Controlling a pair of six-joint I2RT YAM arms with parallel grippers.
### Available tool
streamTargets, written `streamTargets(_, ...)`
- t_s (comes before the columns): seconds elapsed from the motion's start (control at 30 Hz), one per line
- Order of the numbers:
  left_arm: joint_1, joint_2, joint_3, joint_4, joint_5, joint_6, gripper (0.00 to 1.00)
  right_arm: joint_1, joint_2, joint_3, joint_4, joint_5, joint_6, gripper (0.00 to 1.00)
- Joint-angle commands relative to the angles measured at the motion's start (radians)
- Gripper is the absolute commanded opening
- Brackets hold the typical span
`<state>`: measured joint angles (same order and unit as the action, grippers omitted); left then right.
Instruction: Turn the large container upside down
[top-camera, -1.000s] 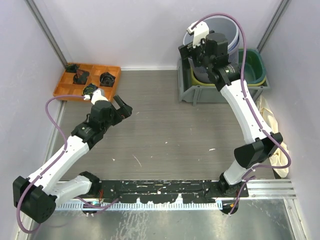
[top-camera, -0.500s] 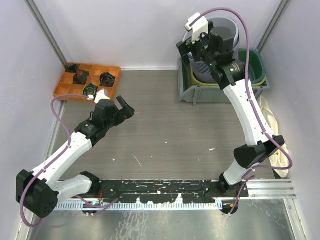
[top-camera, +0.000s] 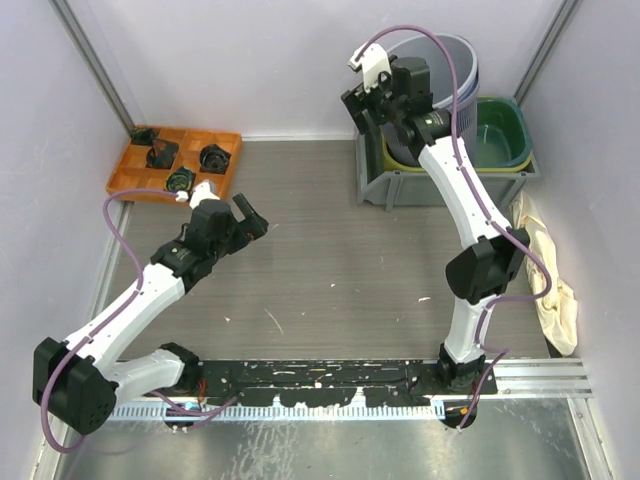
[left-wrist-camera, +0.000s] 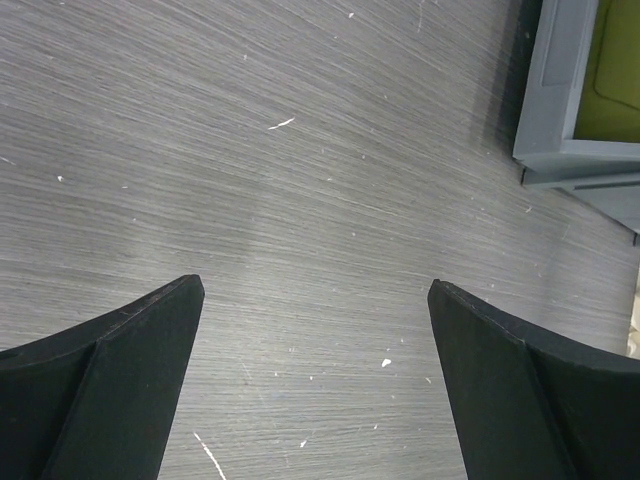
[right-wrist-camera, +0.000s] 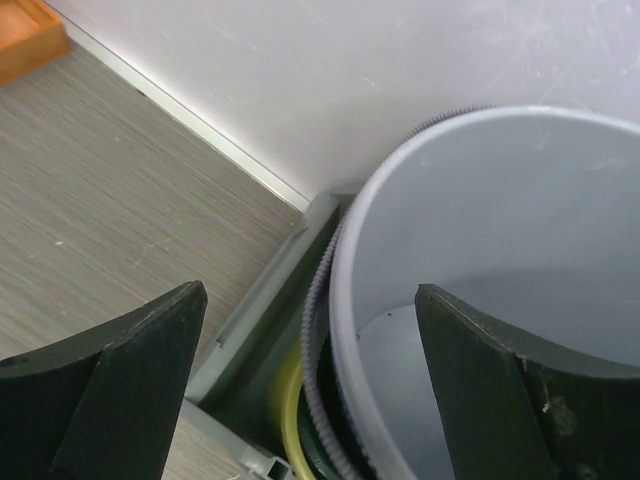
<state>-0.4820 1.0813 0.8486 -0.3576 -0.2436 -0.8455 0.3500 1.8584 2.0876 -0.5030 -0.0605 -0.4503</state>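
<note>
- Currently the grey bucket (top-camera: 435, 52) is standing mouth-up in the grey bin (top-camera: 375, 185) at the far right corner, nesting over a yellow tub (right-wrist-camera: 285, 400), with a green tub (top-camera: 505, 130) sitting beside it.
- Right claw (right-wrist-camera: 310, 295) is hovering at the bucket's rim, fingers spread wide, gripping nothing.
- Left claw (left-wrist-camera: 315, 290) is hanging spread over the wood-grain table (top-camera: 320, 250).
- Orange tray (top-camera: 135, 170) is lying at the far left, and pale walls are enclosing everything.

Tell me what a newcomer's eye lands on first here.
The tall blue-grey plastic bucket stands upright in the grey plastic bin at the far right, with the right gripper open at its rim. An orange tray of black parts sits far left; the left gripper hangs open over bare tabletop.
</note>
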Motion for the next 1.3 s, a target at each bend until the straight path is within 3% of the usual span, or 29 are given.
streamTargets(0.0, 0.005, 0.016, 0.011, -0.005, -0.032, 0.011, 0.98, -0.013, 0.030, 0.099, 0.034, 0.060, -0.024, 0.90)
streamTargets(0.57, 0.005, 0.119, 0.012, 0.010, 0.028, 0.002, 0.98, -0.066, 0.002, 0.055, 0.045, 0.080, -0.004, 0.77)
streamTargets(0.83, 0.005, 0.107, -0.008, 0.034, 0.031, 0.002, 0.98, -0.114, 0.018, 0.058, 0.021, 0.085, -0.007, 0.75)
streamTargets(0.93, 0.005, 0.113, -0.007, 0.032, 0.029, 0.004, 0.98, -0.121, 0.028, 0.056, 0.012, 0.101, -0.015, 0.70)
streamTargets(1.1, 0.005, 0.130, -0.002, 0.029, 0.036, 0.003, 0.98, -0.120, 0.067, 0.105, -0.004, 0.212, -0.032, 0.44)
streamTargets(1.27, 0.005, 0.141, 0.002, 0.032, 0.036, 0.005, 0.98, -0.119, 0.095, 0.166, -0.049, 0.324, -0.061, 0.43)
